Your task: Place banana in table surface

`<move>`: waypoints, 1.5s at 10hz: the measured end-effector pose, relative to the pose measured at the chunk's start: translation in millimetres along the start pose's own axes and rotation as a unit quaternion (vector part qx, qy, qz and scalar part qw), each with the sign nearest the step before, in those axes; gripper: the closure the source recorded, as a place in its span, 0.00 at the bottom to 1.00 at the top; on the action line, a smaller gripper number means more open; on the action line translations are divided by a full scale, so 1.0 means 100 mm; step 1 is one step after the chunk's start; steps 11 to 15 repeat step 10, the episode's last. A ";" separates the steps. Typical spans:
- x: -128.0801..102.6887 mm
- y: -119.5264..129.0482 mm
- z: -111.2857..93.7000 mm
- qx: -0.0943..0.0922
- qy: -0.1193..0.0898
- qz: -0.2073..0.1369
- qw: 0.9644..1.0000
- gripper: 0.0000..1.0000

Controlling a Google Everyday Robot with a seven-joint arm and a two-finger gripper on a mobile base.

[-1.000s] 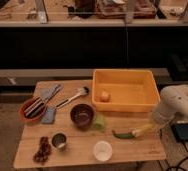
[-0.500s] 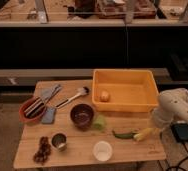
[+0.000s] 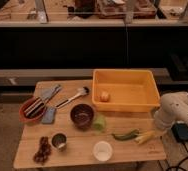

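At table right edge: gripper [image 3: 156, 131] beside banana [image 3: 145, 136], finger state cannot be determined | banana on table surface [image 3: 77, 150], touching green pod [image 3: 125, 135]

Lighting was dim and warm. A pale horizontal ledge [image 3: 62, 23] topped a dark recessed wall [image 3: 47, 47]. The grey-brown speckled floor [image 3: 1, 125] had a black box with cables on it. The gripper [image 3: 157, 127] sat low at right.

Single camera looked down from high in front at medium range, framing the whole table surface [image 3: 34, 150], dark shelving behind. The arm entered from frame right; its gripper [image 3: 155, 131] sat near the banana [image 3: 145, 136] at the table's right edge.
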 end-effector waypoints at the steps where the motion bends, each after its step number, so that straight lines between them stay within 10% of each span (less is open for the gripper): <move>1: -0.01 0.02 0.03 -0.002 -0.004 0.001 1.000 0.63; 5: -0.03 0.07 0.03 0.000 -0.012 0.001 1.000 0.23; 10: -0.01 0.13 -0.02 0.016 -0.055 0.048 0.997 0.20; 15: -0.01 0.13 -0.02 0.016 -0.055 0.048 0.997 0.20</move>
